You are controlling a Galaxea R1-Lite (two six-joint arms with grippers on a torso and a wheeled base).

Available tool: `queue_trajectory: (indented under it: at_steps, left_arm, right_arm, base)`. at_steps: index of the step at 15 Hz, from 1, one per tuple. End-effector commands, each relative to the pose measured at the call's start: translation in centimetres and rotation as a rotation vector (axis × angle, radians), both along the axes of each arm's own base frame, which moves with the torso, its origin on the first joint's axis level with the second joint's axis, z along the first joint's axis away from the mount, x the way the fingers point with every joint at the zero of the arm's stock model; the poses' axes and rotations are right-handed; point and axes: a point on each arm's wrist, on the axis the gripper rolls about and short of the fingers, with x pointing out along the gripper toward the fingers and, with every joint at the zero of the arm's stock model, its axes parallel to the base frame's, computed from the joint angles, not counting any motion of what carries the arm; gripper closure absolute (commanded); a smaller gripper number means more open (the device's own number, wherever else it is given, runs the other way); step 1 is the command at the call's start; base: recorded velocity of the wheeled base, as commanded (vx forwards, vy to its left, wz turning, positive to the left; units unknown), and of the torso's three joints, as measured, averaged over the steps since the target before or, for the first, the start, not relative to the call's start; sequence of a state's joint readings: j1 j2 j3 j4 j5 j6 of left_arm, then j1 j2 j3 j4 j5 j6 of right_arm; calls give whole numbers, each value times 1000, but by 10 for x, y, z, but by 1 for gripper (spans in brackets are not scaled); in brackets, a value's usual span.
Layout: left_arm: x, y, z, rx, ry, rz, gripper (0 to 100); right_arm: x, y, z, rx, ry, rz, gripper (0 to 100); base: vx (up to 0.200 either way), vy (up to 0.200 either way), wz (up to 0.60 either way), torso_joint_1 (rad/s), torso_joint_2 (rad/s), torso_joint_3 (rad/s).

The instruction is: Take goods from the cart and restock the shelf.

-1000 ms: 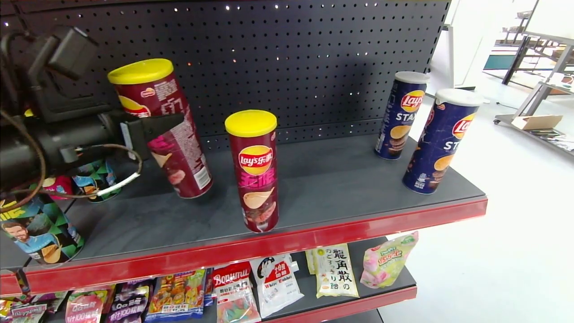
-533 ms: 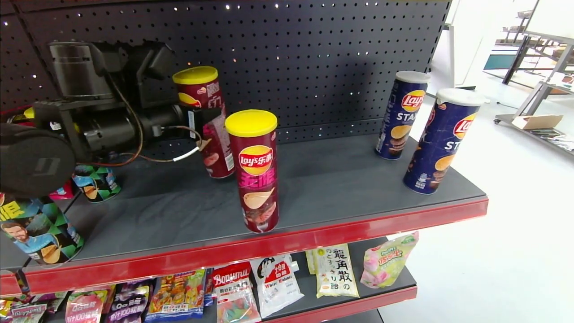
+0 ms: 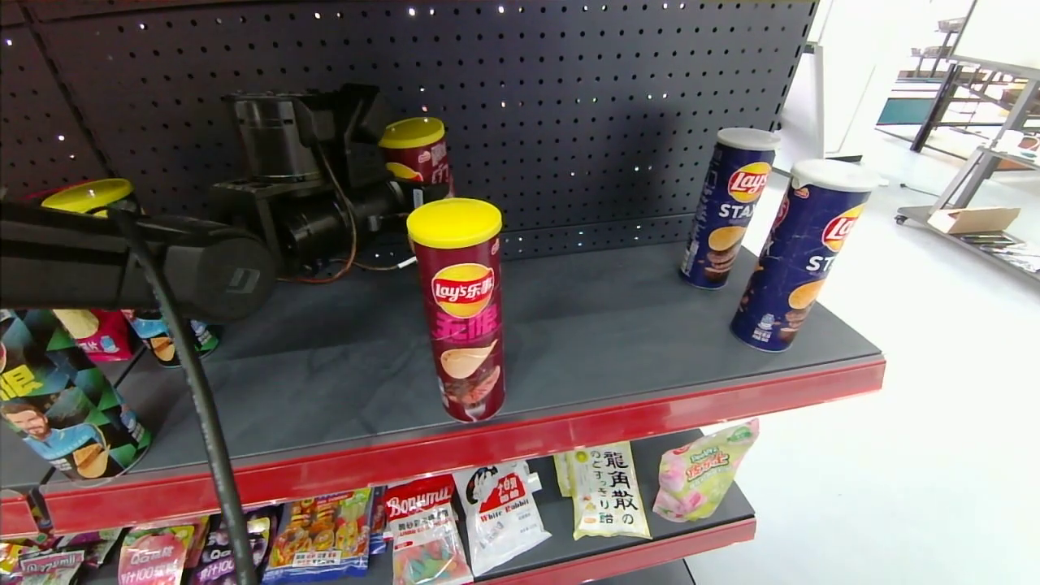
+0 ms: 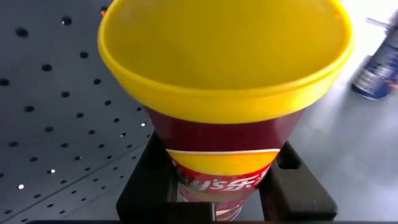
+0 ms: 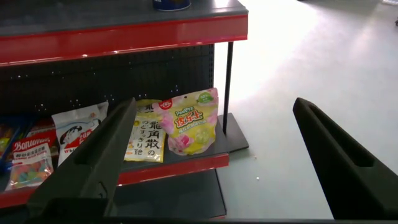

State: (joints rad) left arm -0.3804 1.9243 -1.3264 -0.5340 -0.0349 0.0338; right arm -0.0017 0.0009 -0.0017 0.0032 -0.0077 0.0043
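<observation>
In the head view my left gripper [image 3: 409, 197] is far back on the grey top shelf [image 3: 585, 325], close to the pegboard, shut on a red chip can with a yellow lid [image 3: 416, 156]. The left wrist view looks down on that red chip can [image 4: 224, 165], upright between the black fingers [image 4: 148, 186] of my left gripper [image 4: 221, 196]. Its base is hidden, so I cannot tell whether it rests on the shelf. A second red can [image 3: 460, 309] stands near the shelf's front edge. My right gripper [image 5: 214, 112] hangs open low beside the shelving, holding nothing.
Two blue chip cans [image 3: 725, 210] [image 3: 792, 256] stand at the shelf's right end. Green patterned cans [image 3: 65, 414] and a yellow-lidded can [image 3: 88, 195] crowd the left. Snack bags [image 3: 605, 491] fill the lower shelf [image 5: 180, 171]. Bare shelf lies between the red and blue cans.
My left arm has carried the red can from the front left of the shelf rightward and back toward the pegboard, bringing it upright behind the front red can. The other cans stayed put.
</observation>
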Motion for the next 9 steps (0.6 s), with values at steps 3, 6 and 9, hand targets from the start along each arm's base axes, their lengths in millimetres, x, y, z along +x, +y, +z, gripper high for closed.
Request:
queue_trajectory:
  at_steps: [3,6,9]
  left_arm:
    - [6,-6,-6,4,12,-5,100]
    - [7,-7,-8,5,15,-6,100]
    - [2,-8,-5,11,36,-15,100]
  right_arm:
    - [0,0,0,0,1,0,0]
    - [0,0,0,0,1,0,0]
    - [0,0,0,0,1,0,0]
  base:
    - [0,0,0,0,0,0]
    - [0,0,0,0,0,0]
    - [0,0,0,0,0,0]
